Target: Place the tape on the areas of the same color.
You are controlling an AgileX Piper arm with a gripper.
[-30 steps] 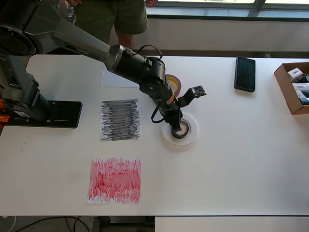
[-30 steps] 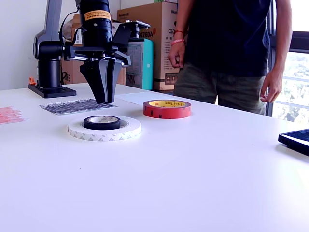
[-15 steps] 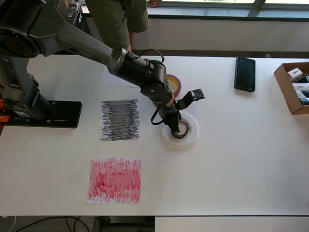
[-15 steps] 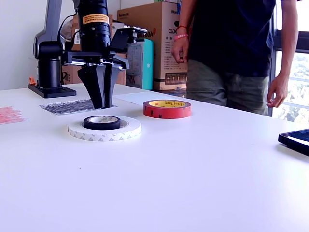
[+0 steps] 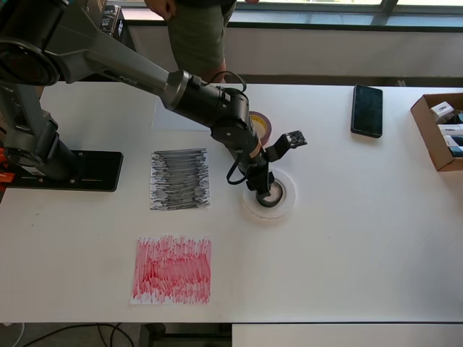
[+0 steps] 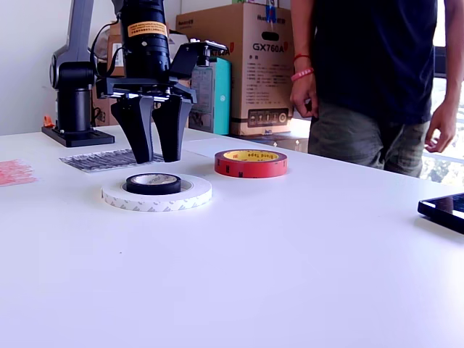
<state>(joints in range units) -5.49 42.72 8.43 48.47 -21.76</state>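
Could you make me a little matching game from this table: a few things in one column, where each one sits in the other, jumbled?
Things
1. black roll
2. red roll
3. phone
4. gripper

Places
A. beside the plain white sheet, partly hidden by the arm in the overhead view
B. open, just above the black roll
C. inside the white ring
D. near the cardboard box

Pairs: 1-C, 2-A, 3-D, 4-B

Black roll (image 6: 153,183) inside white ring (image 6: 156,193); red roll (image 6: 250,164), yellowish core; sheets: black-scribbled (image 5: 180,179), red-scribbled (image 5: 172,270), plain white (image 5: 171,118); white desk (image 5: 347,238).
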